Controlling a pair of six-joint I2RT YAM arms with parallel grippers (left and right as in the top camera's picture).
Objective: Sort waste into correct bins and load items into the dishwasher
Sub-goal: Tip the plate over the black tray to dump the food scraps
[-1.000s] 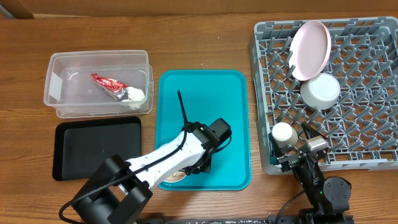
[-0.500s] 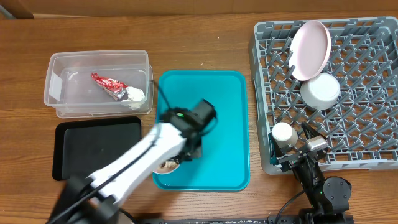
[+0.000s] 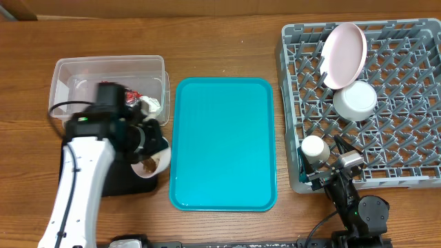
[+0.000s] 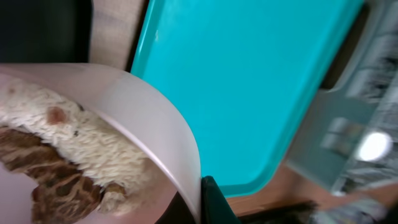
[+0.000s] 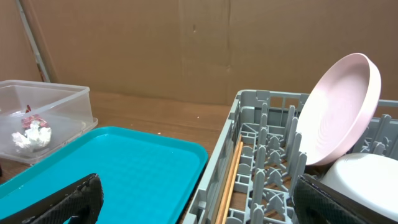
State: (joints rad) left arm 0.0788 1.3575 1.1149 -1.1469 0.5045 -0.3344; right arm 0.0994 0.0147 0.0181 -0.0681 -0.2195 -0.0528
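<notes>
The left arm covers much of the tub (image 3: 110, 67) and the black tray (image 3: 128, 183) in the overhead view, so the wrapper (image 5: 27, 121) and tissue (image 5: 32, 138) in the tub show better from the right wrist. The left wrist view is blurred. The bowl (image 4: 149, 118) fills its lower left and runs off the frame, and two dark fingertips show, pressed against the bowl's rim.

The left gripper (image 3: 143, 147) has its jaws closed on that rim and holds the bowl tilted above the black tray's right end, just beside the teal tray (image 3: 224, 145). Pale rice and brown scraps (image 4: 65, 146) lie inside the bowl.

The right gripper (image 5: 208, 200) is held up at the rack's (image 3: 413, 172) front left corner. Its jaws are spread wide, a finger at each lower corner of its view, and they hold and touch nothing.

In the rack, the plate (image 3: 344, 55) leans on edge among the pegs. A second bowl (image 3: 355, 100) rests just below it, and the cup (image 3: 315, 148) stands near the front left. Chopsticks (image 5: 229, 180) lie along the rack's left wall. All of it sits on the wooden desk (image 3: 220, 41).
</notes>
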